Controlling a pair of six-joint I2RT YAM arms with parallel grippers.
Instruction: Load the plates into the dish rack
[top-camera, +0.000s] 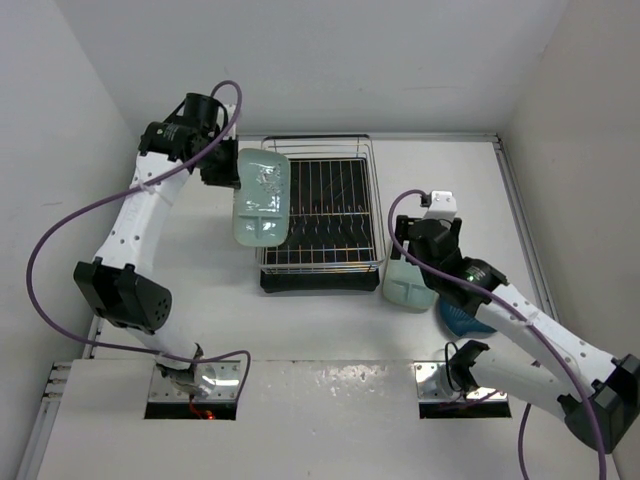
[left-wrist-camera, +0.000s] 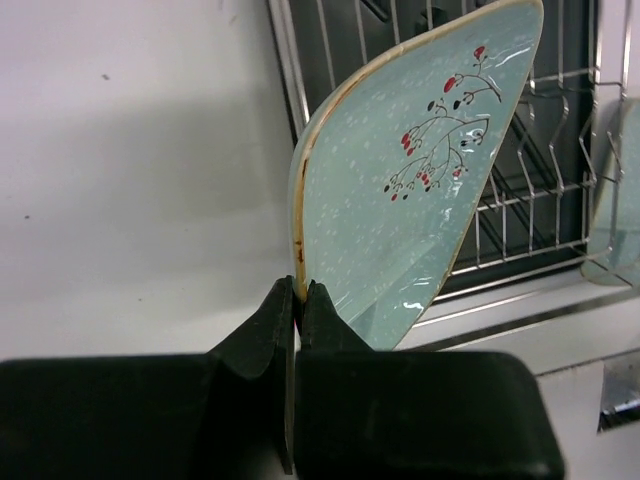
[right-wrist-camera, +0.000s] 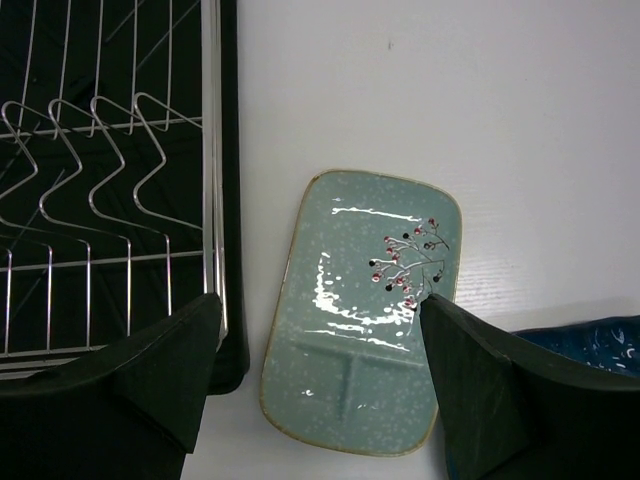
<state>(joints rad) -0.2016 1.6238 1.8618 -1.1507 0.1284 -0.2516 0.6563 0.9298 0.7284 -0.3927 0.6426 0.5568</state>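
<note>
Precariously, the left gripper (left-wrist-camera: 298, 300) pinches a mint plate (left-wrist-camera: 400, 190) by its rim near the far edge of the bench (top-camera: 450, 180), so it may pivot into the dish rack (top-camera: 372, 200).

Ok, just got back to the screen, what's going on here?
On the left arm the jaws are shut on the rim of a pale mint-green rounded-square plate, holding it on edge at the left side of the chrome wire dish rack. On the right arm the jaws are open over a second mint-green plate lying flat on the white table right of the rack, beside a dark blue round plate. No plate is in the rack yet.
</note>
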